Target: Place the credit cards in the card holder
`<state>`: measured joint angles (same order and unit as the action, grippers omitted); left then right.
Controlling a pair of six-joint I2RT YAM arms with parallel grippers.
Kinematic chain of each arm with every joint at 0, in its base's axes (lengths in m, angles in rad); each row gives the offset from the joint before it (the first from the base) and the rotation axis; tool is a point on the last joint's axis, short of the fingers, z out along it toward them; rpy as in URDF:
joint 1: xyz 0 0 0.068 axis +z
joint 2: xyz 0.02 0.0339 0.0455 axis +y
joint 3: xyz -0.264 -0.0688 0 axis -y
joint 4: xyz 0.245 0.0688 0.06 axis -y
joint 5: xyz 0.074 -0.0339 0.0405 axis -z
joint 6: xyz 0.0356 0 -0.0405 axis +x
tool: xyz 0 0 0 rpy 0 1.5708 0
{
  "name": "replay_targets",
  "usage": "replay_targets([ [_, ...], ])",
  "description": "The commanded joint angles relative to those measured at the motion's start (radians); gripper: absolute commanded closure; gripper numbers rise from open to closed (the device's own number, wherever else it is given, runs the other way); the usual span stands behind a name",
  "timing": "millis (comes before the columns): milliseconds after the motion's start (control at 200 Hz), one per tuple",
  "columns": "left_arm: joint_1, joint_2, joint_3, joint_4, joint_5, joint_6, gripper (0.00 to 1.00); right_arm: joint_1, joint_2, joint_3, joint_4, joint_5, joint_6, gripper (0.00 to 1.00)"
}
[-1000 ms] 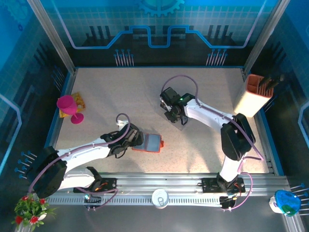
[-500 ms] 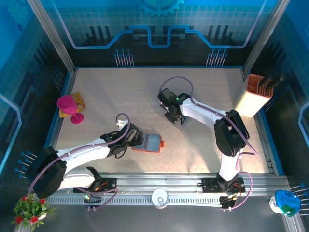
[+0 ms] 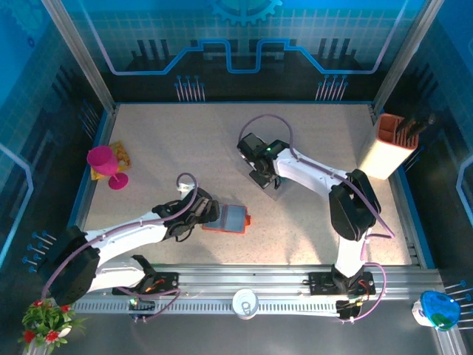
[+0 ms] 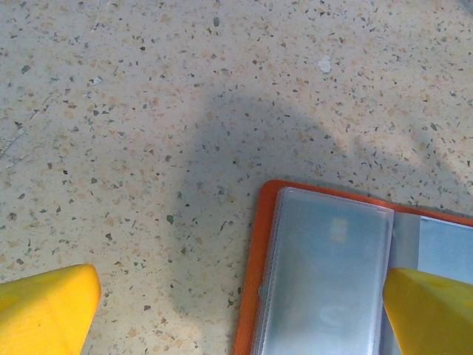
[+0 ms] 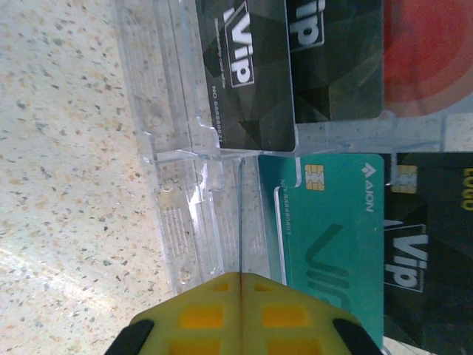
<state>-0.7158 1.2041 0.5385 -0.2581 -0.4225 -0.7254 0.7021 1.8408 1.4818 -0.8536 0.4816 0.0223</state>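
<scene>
Your tabletop (image 3: 185,140) is pale speckled stone, walled in by blue panels. A pink goblet (image 3: 103,164) stands by its left edge and a tan bin (image 3: 392,144) in its far right corner. The holder (image 3: 229,219) lies open and flat, a little left of the middle and towards the near edge. Its orange rim frames the clear sleeves inside. Your left arm (image 3: 133,233) reaches in from the near left corner. The left jaws are spread wide just above the holder's left end. On the left wrist camera one yellow finger (image 4: 44,307) is over bare tabletop. The other finger (image 4: 429,310) is over the holder (image 4: 325,274), and I cannot tell whether it touches. Your right arm (image 3: 310,174) bends in from the right to the clear tray (image 3: 272,181) near the middle of the tabletop. The cards lie in the tray (image 5: 174,170): a teal card (image 5: 332,237), black cards (image 5: 247,74) and a white card with a red blob (image 5: 425,59). The right jaws are pressed together over the tray, beside the teal card. A thin dark line runs up from their seam. I cannot tell whether it is a pinched card seen edge-on or part of the tray.
</scene>
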Motion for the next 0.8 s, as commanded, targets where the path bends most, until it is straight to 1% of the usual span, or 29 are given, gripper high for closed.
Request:
replay_targets([
  [0,0.009,-0.021,0.027,-0.045,0.004,0.027,0.01,0.04,-0.104,0.045,-0.039,0.026,-0.01,1.0],
  [65,0.01,-0.023,0.032,-0.049,0.005,0.032,0.01,0.055,-0.149,0.038,-0.034,-0.007,0.018,1.0],
  [155,0.01,-0.02,0.039,-0.06,0.006,0.038,0.01,0.057,-0.223,-0.001,0.005,-0.092,0.09,1.0],
  [275,0.011,-0.013,0.045,-0.075,0.003,0.048,0.01,0.052,-0.337,-0.124,0.154,-0.253,0.229,1.0],
  [375,0.01,-0.007,0.048,-0.094,-0.005,0.054,0.01,0.043,-0.425,-0.273,0.346,-0.393,0.4,1.0],
  [435,0.012,-0.002,0.048,-0.1,-0.008,0.056,0.01,0.042,-0.472,-0.391,0.513,-0.477,0.516,1.0],
  [510,0.01,0.008,0.052,-0.109,-0.008,0.059,0.01,0.042,-0.511,-0.551,0.765,-0.554,0.675,1.0],
  [585,0.012,0.019,0.055,-0.119,-0.007,0.061,0.01,0.056,-0.524,-0.715,1.019,-0.552,0.825,1.0],
  [645,0.012,0.027,0.055,-0.121,-0.006,0.063,0.01,0.073,-0.514,-0.817,1.2,-0.52,0.923,1.0],
  [710,0.011,0.036,0.054,-0.121,-0.007,0.064,0.01,0.102,-0.49,-0.896,1.337,-0.467,0.983,1.0],
  [795,0.011,0.048,0.05,-0.121,-0.008,0.063,0.01,0.135,-0.461,-0.964,1.456,-0.395,1.033,1.0],
])
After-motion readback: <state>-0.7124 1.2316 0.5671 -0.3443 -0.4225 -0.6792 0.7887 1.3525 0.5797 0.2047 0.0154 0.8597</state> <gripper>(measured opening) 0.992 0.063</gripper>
